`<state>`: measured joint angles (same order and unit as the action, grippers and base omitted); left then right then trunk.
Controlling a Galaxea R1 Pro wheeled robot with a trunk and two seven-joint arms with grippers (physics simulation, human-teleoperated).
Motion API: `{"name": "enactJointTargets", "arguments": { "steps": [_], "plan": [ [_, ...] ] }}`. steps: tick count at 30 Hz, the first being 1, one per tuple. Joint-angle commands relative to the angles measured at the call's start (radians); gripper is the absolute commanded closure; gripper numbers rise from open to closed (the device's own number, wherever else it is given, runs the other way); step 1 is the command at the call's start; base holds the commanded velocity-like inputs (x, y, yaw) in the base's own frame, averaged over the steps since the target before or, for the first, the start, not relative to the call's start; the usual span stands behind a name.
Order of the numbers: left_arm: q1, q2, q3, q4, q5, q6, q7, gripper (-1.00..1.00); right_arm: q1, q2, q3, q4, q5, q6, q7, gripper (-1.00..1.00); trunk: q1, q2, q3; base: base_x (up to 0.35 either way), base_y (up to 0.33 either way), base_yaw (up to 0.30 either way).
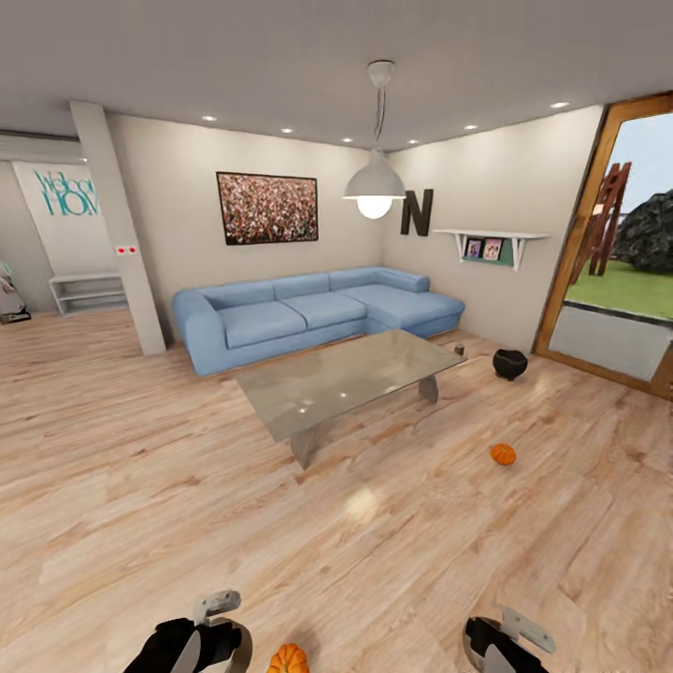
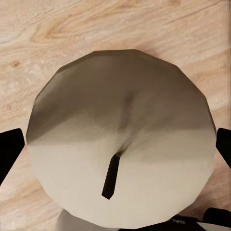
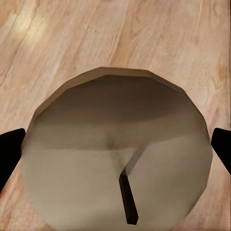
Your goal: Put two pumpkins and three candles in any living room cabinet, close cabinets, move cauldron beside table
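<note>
In the left wrist view a beige candle (image 2: pixel 120 130) with a dark wick sits between the black fingers (image 2: pixel 10 154) of my left gripper (image 1: pixel 213 643), which is shut on it. My right gripper (image 1: pixel 503 645) is likewise shut on a second candle (image 3: pixel 115 149), its fingers (image 3: pixel 221 150) at either side. One orange pumpkin (image 1: pixel 503 454) lies on the floor right of the table. Another pumpkin (image 1: pixel 288 659) lies between my arms. The black cauldron (image 1: pixel 509 364) stands on the floor beyond the table's right end, with a small stubby candle (image 1: pixel 459 350) just left of it. The cabinet is out of view.
A glass-topped coffee table (image 1: pixel 346 379) stands mid-room in front of a blue corner sofa (image 1: pixel 308 313). A glazed door (image 1: pixel 617 271) is at the right and a pillar (image 1: pixel 121 234) at the left. Open wooden floor (image 1: pixel 140 486) stretches ahead and left.
</note>
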<state>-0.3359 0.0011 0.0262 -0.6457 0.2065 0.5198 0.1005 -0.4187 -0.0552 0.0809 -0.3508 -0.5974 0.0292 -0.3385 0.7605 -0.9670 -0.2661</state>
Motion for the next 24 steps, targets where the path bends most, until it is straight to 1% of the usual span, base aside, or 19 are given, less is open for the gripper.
{"name": "enactJointTargets", "arguments": {
  "steps": [1, 3, 6, 24],
  "plan": [
    [0.0, 0.0, 0.0, 0.0, 0.001, 0.0, 0.0, 1.0, 0.0, 0.0, -0.01, 0.0, 0.001, 0.0, 0.002, 1.0, 0.0, 0.0, 0.001, 0.0, 0.0, -0.22],
    [0.0, 0.0, 0.0, 0.0, 0.001, 0.0, 0.0, 1.0, 0.0, 0.0, -0.03, 0.001, 0.001, 0.0, 0.003, 1.0, 0.0, 0.0, 0.004, 0.0, 0.0, -0.221],
    [0.0, -0.001, 0.0, 0.0, 0.001, 0.0, 0.0, 1.0, 0.0, 0.0, -0.038, 0.001, 0.001, 0.0, 0.003, 1.0, 0.0, 0.0, 0.007, 0.0, 0.0, -0.222],
    [0.0, -0.003, -0.001, 0.0, 0.0, 0.0, -0.001, 1.0, 0.0, -0.003, -0.043, 0.002, 0.001, 0.001, 0.003, 1.0, 0.0, 0.0, 0.028, 0.0, 0.0, -0.227]
  ]
}}
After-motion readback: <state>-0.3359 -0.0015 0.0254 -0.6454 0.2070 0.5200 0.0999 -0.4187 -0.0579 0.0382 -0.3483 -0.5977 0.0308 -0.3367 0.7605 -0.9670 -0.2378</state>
